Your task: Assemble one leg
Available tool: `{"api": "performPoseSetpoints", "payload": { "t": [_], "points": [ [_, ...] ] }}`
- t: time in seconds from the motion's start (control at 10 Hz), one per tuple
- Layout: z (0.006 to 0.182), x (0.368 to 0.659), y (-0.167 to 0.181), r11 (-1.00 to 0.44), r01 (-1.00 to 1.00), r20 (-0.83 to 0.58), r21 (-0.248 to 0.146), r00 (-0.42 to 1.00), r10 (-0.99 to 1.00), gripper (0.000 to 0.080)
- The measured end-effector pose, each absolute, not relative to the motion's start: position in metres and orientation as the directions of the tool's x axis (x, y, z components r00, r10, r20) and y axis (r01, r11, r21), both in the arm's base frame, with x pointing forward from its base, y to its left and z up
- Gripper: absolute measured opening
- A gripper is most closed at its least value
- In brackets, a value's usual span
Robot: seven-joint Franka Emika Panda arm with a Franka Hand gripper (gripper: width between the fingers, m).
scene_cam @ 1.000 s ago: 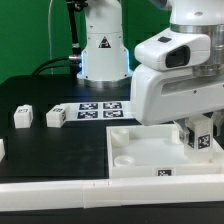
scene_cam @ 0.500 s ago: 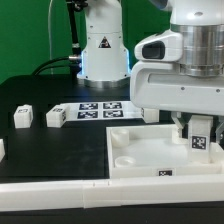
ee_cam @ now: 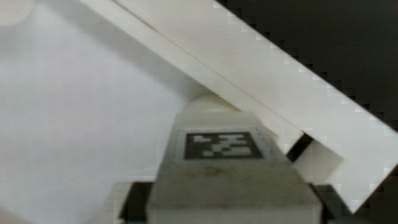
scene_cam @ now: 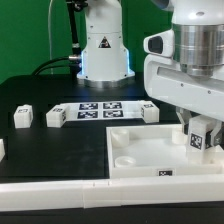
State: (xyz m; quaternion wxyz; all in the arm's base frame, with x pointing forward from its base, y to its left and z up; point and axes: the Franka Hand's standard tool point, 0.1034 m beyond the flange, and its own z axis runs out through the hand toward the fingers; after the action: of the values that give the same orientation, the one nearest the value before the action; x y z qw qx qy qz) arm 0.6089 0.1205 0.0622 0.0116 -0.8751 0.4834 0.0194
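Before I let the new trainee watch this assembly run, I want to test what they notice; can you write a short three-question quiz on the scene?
1. True or false: the hand holds a leg with a marker tag over the white tabletop.
2. How many loose legs lie on the black mat at the exterior view's left, beside the marker board?
3. Multiple choice: the round corner socket nearest the camera is A) filled with a leg, B) empty, C) covered by the hand.

Key: 1 true. 2 two, one further to the left and one next to the board; a white piece at the left edge is cut off and unclear. 3 B.
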Motion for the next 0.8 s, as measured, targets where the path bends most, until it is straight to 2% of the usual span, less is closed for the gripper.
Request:
{"api": "performPoseSetpoints", "payload": {
  "t": [0.1,0.2,0.3,0.4,0.5,0.8],
  "points": [
    [0.0621,0.6087,0.1211,-0.545,-0.838,-0.046,-0.002,0.545,-0.837,0.0290],
    [0.0620,0.6087,0.1211,-0.573,-0.820,-0.046,-0.004,0.572,-0.819,0.0471],
    [0.0620,0.6087,0.1215,-0.577,-0.817,-0.046,-0.004,0.577,-0.816,0.0588],
    [0.0625,0.6090,0.1220,-0.647,-0.763,-0.045,-0.010,0.647,-0.762,0.0588],
    [0.0625,0.6094,0.1212,-0.753,-0.658,-0.041,-0.017,0.753,-0.657,0.0637],
    [0.0618,0.6081,0.1231,-0.948,-0.318,-0.031,-0.027,0.948,-0.317,0.0648]
  ]
}}
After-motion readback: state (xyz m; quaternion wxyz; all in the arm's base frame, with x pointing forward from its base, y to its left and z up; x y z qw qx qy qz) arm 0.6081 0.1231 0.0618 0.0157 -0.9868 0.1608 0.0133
